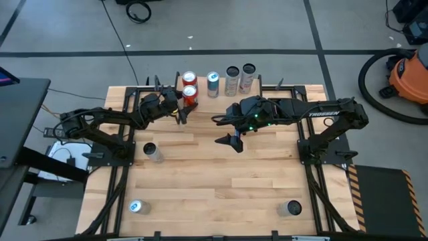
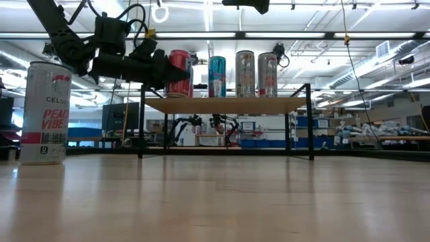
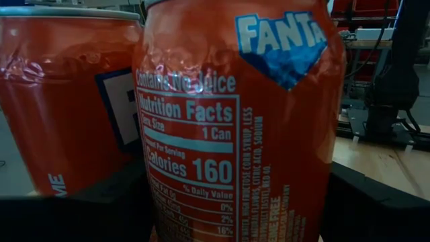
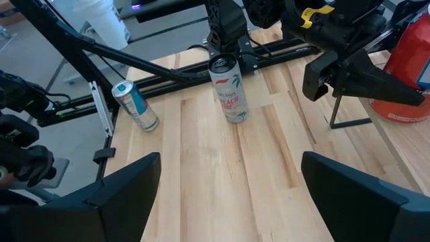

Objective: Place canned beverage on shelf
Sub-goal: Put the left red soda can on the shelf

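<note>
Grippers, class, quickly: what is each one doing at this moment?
Left gripper: closed around the orange Fanta can at the shelf.
Right gripper: open, holding nothing, above the table.

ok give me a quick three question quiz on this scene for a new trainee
1. True or false: the right gripper holds a can.
2. What is the left gripper closed on? A) a teal can B) the Fanta can C) nothing
3. How many loose cans stand on the table, off the shelf?
Key: 1 false, it is open and empty; 2 B; 3 three.
</note>
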You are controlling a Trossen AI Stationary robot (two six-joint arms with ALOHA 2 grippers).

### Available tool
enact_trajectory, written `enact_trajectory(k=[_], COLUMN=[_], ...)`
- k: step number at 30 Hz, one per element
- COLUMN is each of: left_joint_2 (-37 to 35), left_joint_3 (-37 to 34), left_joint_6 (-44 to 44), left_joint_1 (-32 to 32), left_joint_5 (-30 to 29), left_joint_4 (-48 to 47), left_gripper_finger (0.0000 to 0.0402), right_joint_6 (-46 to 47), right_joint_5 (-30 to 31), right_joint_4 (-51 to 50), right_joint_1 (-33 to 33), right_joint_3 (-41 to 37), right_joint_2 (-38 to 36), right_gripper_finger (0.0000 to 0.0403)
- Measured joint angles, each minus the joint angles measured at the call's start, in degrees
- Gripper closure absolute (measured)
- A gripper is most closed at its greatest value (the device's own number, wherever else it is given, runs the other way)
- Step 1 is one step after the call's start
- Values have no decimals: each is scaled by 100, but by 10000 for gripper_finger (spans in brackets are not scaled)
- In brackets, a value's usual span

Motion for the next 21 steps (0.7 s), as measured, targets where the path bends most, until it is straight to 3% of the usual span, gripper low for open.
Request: enact_trajectory(k=[21], left_joint_2=[0], left_joint_3=[7], left_joint_6=[135], left_joint_1=[-2], left_joint_5=[7], left_joint_4=[6], left_gripper_finger=[87], right_joint_6=[0], right_joint_5=[-2], right_joint_4=[2], right_joint_1=[0], right_joint_3=[0], right_joint_2=[0], right_gripper_finger=[34])
